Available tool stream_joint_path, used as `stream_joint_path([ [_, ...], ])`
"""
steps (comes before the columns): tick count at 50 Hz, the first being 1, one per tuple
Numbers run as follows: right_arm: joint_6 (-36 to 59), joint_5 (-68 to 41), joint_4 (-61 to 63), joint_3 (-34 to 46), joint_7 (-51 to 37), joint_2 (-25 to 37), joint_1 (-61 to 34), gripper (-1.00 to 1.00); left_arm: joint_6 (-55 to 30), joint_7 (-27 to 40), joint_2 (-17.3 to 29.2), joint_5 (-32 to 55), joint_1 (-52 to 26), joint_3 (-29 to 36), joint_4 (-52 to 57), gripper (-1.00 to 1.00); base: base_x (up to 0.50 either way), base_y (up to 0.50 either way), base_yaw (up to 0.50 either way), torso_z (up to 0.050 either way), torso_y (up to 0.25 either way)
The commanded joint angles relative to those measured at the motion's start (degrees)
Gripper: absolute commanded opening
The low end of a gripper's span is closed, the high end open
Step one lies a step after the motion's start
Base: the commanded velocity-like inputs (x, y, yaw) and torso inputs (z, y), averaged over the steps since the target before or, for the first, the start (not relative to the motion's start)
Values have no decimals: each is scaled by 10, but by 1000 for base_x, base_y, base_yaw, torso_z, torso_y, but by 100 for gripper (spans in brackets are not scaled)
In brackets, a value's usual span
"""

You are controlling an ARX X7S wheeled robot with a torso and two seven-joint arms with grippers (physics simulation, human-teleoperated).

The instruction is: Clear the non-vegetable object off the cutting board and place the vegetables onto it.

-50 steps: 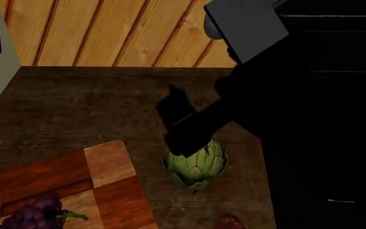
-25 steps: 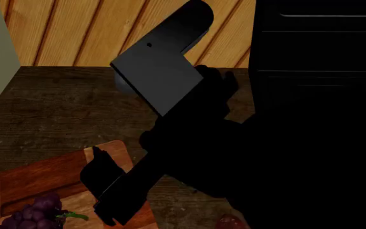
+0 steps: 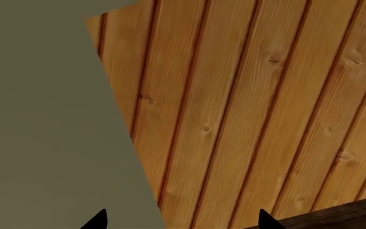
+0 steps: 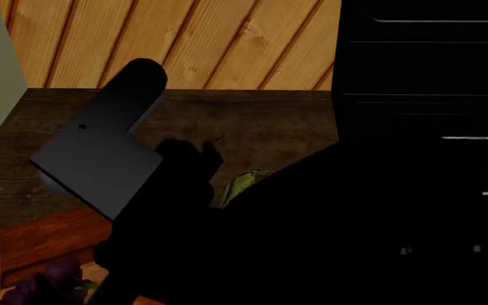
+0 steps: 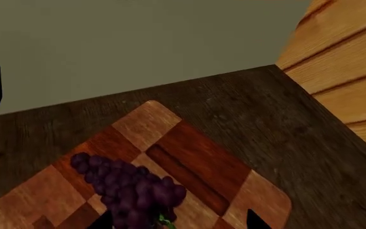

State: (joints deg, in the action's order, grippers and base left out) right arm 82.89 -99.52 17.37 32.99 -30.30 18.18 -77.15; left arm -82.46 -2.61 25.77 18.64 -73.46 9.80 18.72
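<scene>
Currently one grape bunch (image 5: 129,188) sits on the cutting board (image 5: 196,162), beside its dark groove. One artichoke (image 4: 242,183) lies off the board on the table (image 4: 261,124), mostly hidden. Right gripper (image 5: 177,222) hovers over the grapes, fingers apart. Left gripper (image 3: 179,220) is likewise spread, empty. No readable writing.
</scene>
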Motion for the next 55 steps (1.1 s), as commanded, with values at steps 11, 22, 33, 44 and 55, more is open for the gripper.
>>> stream_joint_path([
  [11,-33,137,-1,57,110,-63,35,100,10,-16,-1,-1,12,-21,0,100,0,0,0,0,0],
  [22,-60,201,-16,104,160,-68,47,100,16,-13,0,-1,18,-22,-1,100,0,0,0,0,0],
  [33,-77,229,-28,129,183,-67,48,100,20,-11,1,0,19,-24,-6,100,0,0,0,0,0],
  [44,-76,230,-33,148,179,-68,58,100,15,-6,-1,2,13,-26,-3,100,0,0,0,0,0],
  [55,-81,240,-40,166,177,-63,68,100,13,-4,2,6,20,-33,4,100,0,0,0,0,0],
])
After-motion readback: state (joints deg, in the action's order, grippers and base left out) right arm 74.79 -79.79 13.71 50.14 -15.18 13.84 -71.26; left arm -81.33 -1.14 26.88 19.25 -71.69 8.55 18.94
